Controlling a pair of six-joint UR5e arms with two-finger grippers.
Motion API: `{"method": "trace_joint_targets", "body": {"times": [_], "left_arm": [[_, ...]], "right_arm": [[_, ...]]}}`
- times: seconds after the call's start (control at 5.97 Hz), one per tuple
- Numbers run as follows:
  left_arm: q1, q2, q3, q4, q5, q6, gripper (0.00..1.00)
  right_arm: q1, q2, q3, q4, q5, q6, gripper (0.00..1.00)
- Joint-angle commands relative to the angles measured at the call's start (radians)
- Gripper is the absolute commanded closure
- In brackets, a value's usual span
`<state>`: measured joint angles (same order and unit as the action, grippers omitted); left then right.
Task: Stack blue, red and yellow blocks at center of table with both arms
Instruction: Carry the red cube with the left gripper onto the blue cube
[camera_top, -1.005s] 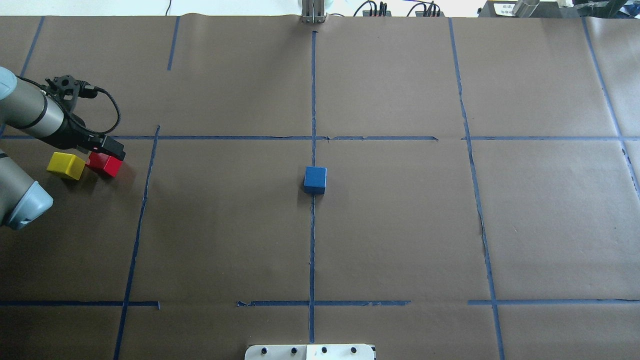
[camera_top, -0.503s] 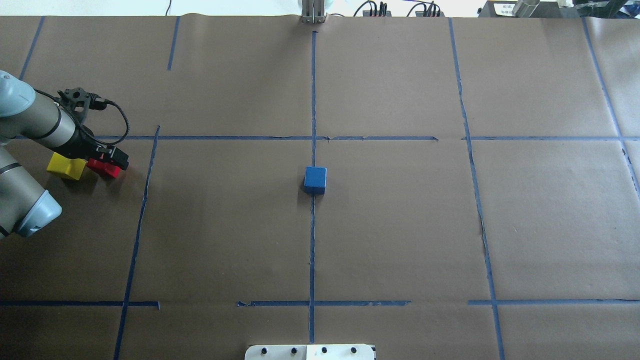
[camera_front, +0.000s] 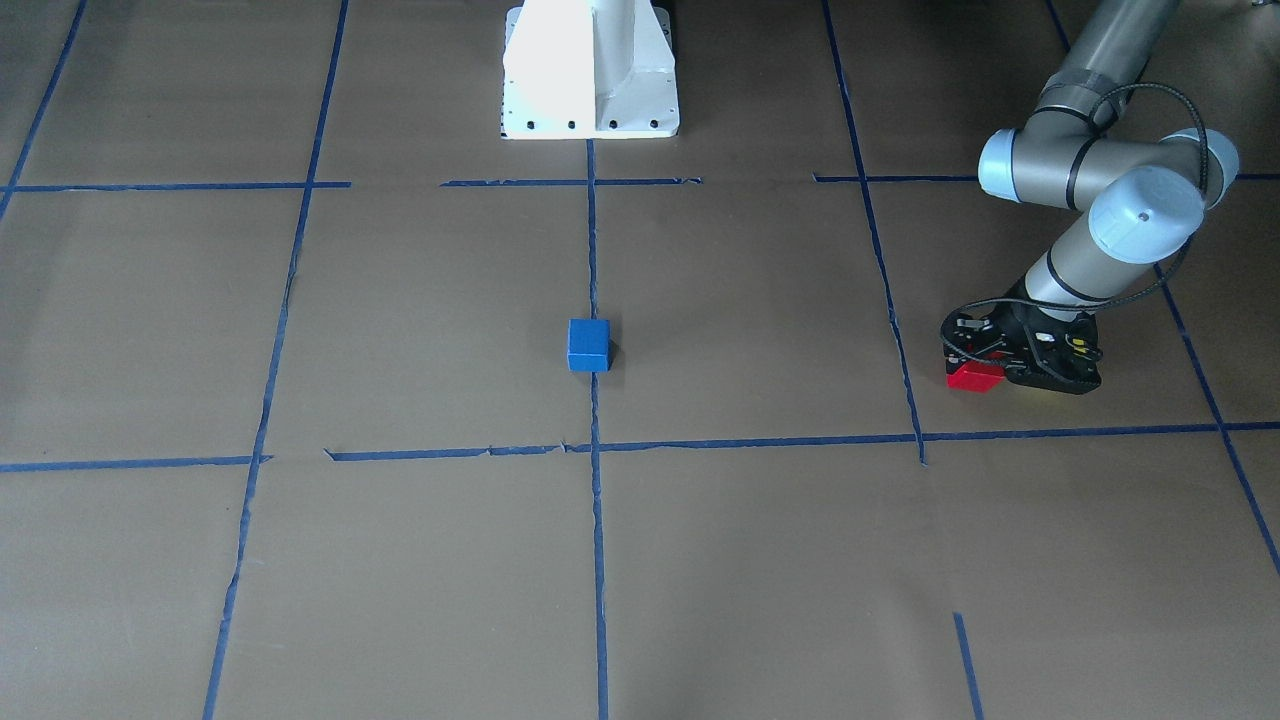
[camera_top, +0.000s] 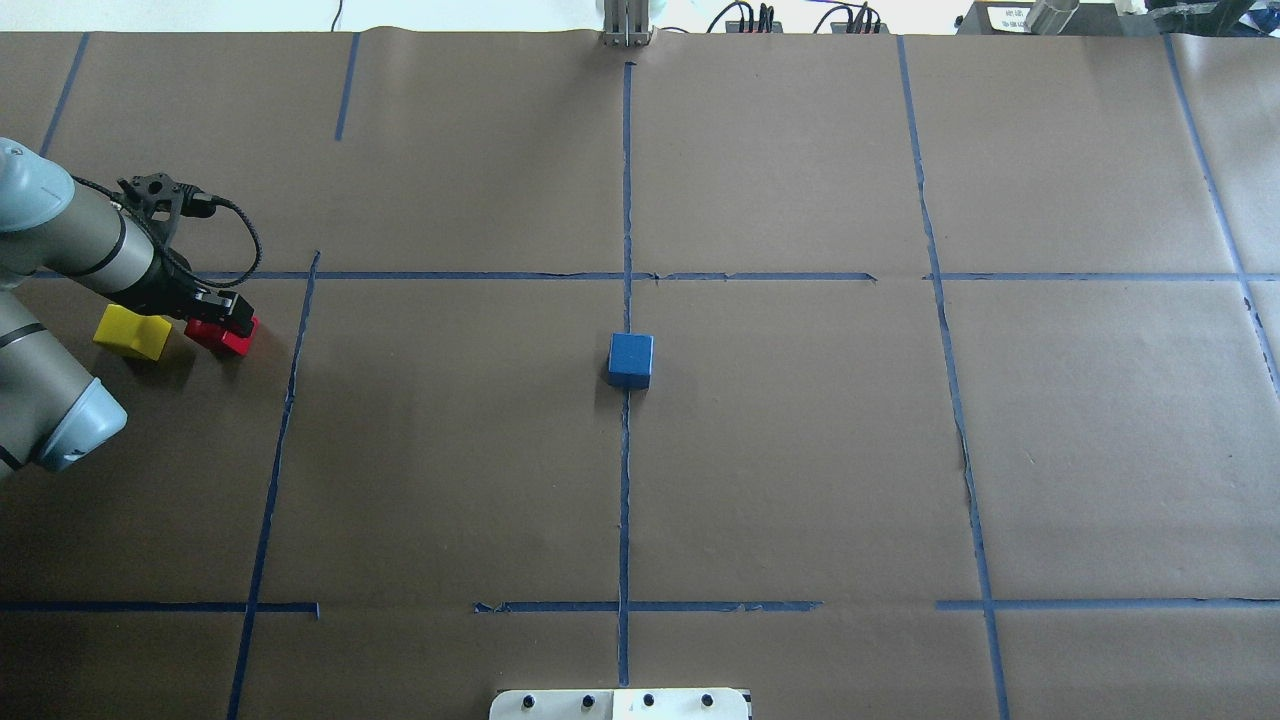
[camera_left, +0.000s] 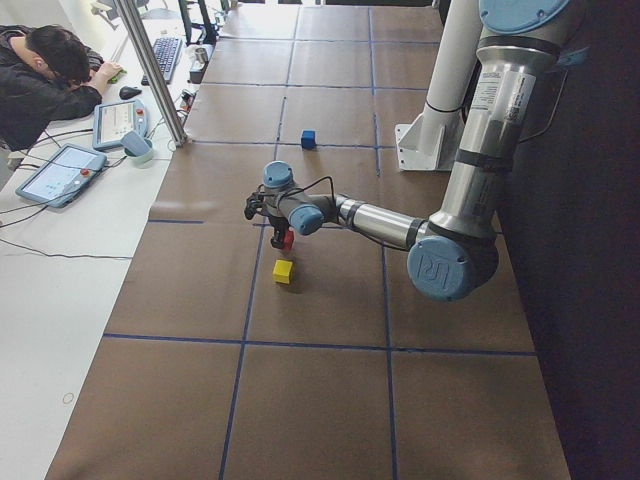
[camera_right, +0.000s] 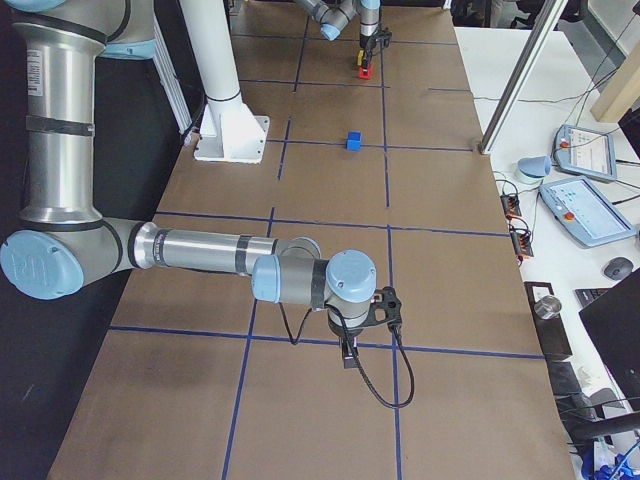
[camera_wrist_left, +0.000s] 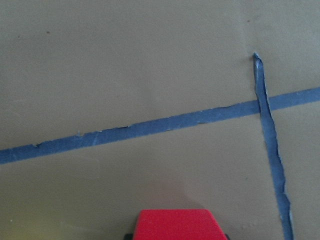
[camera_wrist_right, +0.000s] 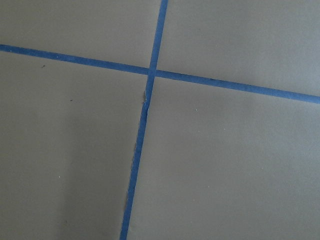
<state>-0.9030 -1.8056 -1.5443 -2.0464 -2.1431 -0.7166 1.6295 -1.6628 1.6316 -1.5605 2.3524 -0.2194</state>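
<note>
Red block (camera_top: 225, 338) is down on the table (camera_top: 800, 450), way out on the robot's left side, and the left gripper (camera_top: 224, 322) has dropped straight over it. The wrist camera catches dark fingertips tight against both lower corners, so it's clamped on, with the block resting on the paper. Yellow block (camera_top: 132, 333) sits just beside it on the outer side, a small gap between them, partly under the left arm (camera_top: 80, 245). Blue block (camera_top: 630, 360) stands alone at the centre on the middle tape line, well apart from the pair. Over on the other side, the right gripper (camera_right: 348, 355) points down near a tape crossing; clenched or released, I can't tell from that side view.
</note>
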Motion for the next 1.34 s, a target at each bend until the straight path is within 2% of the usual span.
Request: {"method": "trace_joint_targets", "body": {"times": [0.0, 0.17, 0.34, 0.5, 0.67, 1.01, 1.17], "left_arm": [[0.001, -0.091, -0.031, 0.035, 0.002, -0.076, 0.92], [0.021, -0.163, -0.034, 0.082, 0.003, -0.133, 0.92], [0.053, -0.272, -0.051, 0.207, 0.014, -0.206, 0.92], [0.135, -0.366, -0.083, 0.371, 0.102, -0.277, 0.92], [0.217, -0.462, -0.082, 0.481, 0.186, -0.335, 0.92], [0.315, -0.639, 0.019, 0.494, 0.209, -0.492, 0.92], [0.364, -0.678, 0.064, 0.492, 0.248, -0.526, 0.92]], "right_arm": [[0.000, 0.000, -0.001, -0.001, 0.001, 0.000, 0.00], [0.000, 0.000, -0.003, -0.001, 0.001, 0.000, 0.00], [0.000, 0.000, -0.007, 0.000, 0.001, -0.002, 0.00], [0.000, 0.000, -0.006, 0.000, 0.001, -0.002, 0.00], [0.000, 0.000, -0.007, 0.000, 0.001, -0.002, 0.00], [0.000, 0.000, -0.007, 0.002, -0.001, -0.005, 0.00], [0.000, 0.000, -0.007, 0.002, -0.001, -0.005, 0.00]]}}
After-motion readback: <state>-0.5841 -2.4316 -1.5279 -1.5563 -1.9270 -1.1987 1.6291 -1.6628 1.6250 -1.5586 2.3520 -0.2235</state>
